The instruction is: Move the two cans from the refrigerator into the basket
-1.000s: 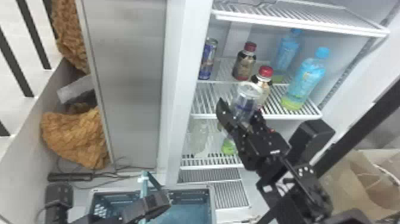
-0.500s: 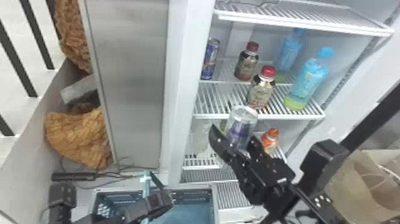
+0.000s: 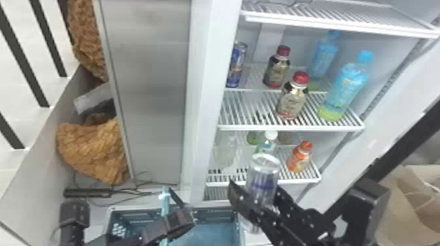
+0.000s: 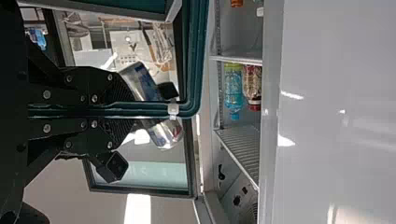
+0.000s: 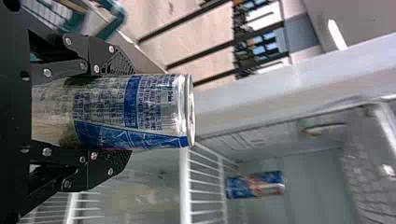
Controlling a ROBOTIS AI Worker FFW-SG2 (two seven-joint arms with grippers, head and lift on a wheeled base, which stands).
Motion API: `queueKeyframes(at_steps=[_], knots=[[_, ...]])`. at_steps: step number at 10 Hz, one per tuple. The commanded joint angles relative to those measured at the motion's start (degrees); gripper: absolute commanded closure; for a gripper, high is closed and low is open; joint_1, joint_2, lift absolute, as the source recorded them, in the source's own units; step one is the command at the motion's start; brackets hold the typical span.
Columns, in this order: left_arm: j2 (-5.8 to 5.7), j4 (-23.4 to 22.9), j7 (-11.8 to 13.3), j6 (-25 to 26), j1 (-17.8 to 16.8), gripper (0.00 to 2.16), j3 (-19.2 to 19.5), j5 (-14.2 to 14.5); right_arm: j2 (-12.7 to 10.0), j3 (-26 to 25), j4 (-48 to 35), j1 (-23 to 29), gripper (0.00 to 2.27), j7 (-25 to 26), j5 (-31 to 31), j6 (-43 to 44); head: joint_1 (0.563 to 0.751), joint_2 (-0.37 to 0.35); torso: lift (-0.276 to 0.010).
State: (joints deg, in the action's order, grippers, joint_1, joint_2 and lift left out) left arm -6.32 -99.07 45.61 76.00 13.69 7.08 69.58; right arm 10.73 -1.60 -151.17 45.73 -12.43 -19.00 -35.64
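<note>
In the head view my right gripper (image 3: pixel 253 193) is in front of the refrigerator's lower shelves, beside the basket (image 3: pixel 240 225), with a silver-blue can (image 3: pixel 263 176) upright between its fingers. The right wrist view has this can (image 5: pixel 154 112) clamped in the right gripper (image 5: pixel 122 114). Another can (image 3: pixel 236 65) stands at the left of an upper shelf. My left gripper (image 3: pixel 167 219) is at the basket's teal handle (image 3: pixel 165 199); in the left wrist view the left gripper (image 4: pixel 122 110) is closed on that handle (image 4: pixel 149 109). A silver-blue can (image 4: pixel 142 84) shows beyond it.
Bottles stand on the refrigerator shelves, among them a red-capped one (image 3: pixel 292 98), a blue one (image 3: pixel 347 85) and an orange one (image 3: pixel 299 157). The shelf edge (image 3: pixel 291 127) juts above the held can. A paper bag (image 3: pixel 409 202) is at the right.
The right gripper has come down and out from the shelves with the can, toward the basket. The left gripper has stayed at the handle.
</note>
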Motion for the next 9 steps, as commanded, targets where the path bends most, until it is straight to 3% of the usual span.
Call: queueKeyframes(at_steps=[1,3,7,8,9], knots=[[0.08,0.0,0.0,-0.07,-0.05,1.19,0.0,0.0,0.26,-0.23,-0.77,1.94,1.2,-0.84,0.26,-2.19,0.695,-0.194,-0.031],[0.08,0.0,0.0,-0.07,-0.05,1.19,0.11,0.0,0.17,0.11,0.07,3.34,1.2,-3.04,0.14,-4.16,0.695,-0.192,-0.031],[0.08,0.0,0.0,-0.07,-0.19,1.19,0.0,0.0,0.0,0.23,2.88,1.37,1.13,-6.38,0.26,-8.24,0.695,-0.176,-0.031],[0.17,0.0,0.0,-0.07,-0.05,1.19,0.0,0.0,-0.18,0.23,4.43,0.25,1.01,-7.96,0.26,-8.66,0.695,-0.172,-0.031],[0.17,0.0,0.0,-0.07,-0.19,1.19,0.0,0.0,-0.36,0.23,5.27,-0.45,0.63,-8.84,0.26,-8.66,0.695,-0.166,-0.031]])
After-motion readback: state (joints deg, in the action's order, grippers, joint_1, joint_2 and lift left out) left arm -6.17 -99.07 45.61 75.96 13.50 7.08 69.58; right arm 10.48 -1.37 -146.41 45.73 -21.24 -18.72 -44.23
